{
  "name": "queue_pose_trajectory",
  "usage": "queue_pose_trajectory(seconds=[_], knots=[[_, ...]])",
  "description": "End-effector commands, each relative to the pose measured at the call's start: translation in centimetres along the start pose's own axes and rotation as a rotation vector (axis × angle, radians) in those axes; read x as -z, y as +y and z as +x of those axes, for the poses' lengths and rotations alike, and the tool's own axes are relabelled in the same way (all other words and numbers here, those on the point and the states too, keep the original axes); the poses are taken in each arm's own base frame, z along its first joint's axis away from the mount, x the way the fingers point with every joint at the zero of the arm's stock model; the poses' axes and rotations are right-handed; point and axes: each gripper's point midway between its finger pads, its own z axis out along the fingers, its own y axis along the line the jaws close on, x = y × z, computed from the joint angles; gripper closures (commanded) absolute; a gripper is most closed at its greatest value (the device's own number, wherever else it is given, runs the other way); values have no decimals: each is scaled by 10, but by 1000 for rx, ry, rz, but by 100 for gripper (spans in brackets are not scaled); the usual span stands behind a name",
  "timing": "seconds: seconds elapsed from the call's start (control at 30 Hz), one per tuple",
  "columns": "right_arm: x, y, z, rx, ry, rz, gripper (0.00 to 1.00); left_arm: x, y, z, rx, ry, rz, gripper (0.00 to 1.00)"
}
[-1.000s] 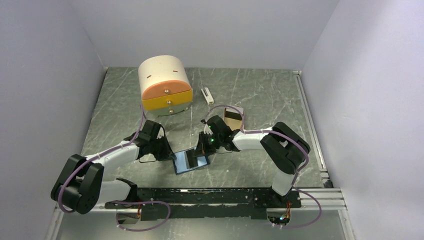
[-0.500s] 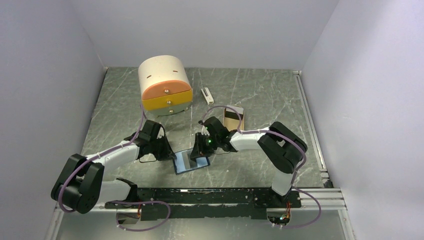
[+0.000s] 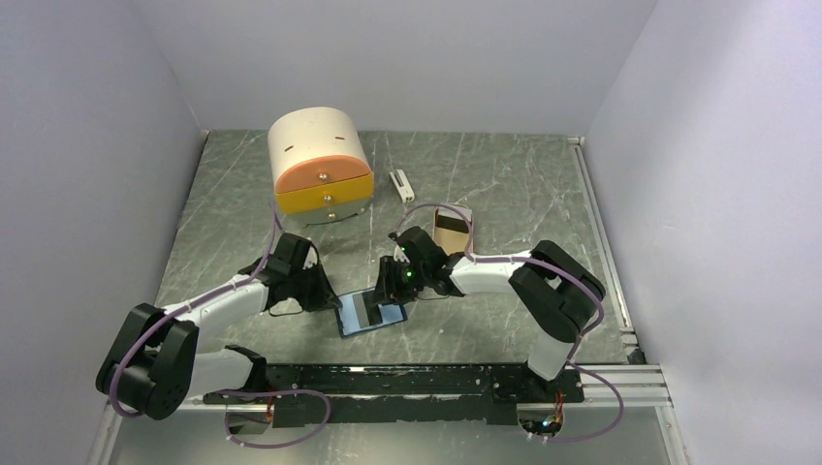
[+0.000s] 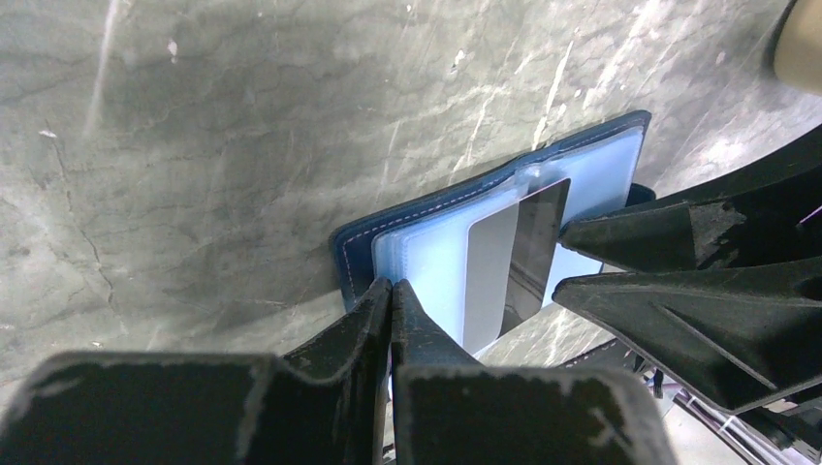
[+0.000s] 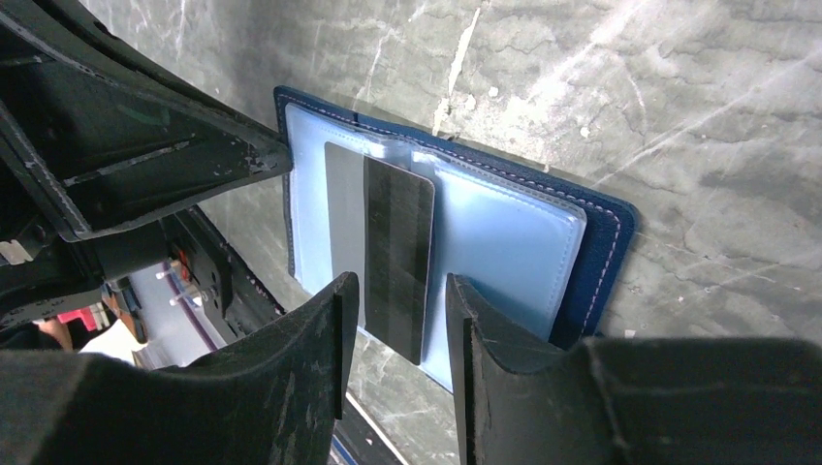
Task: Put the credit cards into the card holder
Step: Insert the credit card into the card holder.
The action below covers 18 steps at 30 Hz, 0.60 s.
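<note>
card holder (image 5: 514, 242): 1 | credit card (image 5: 397, 247): 1 | left end effector (image 4: 390, 289) together | right end effector (image 5: 399, 291) apart

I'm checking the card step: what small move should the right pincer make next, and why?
Probably push the card deeper into the wallet with the right pincer: the card looks only partly tucked in, those jaws stand open, and the left pincer clamps the wallet's edge.

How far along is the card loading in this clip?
Done: card holder open flat, pinched by the left end effector. In hand: one credit card is partly tucked into a clear sleeve, with the right end effector open around it. Left: seat it fully.
</note>
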Motion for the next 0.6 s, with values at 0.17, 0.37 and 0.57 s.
queue_pose_trajectory(seconds=[0.17, 0.37, 0.57], knots=[[-20, 10, 17, -24, 46, -26, 58, -4, 9, 10, 5, 24, -16, 91], [-28, 23, 20, -11, 48, -45, 59, -5, 9, 11, 7, 27, -11, 91], [-30, 25, 23, -7, 55, -52, 68, -7, 5, 12, 11, 34, 7, 91]])
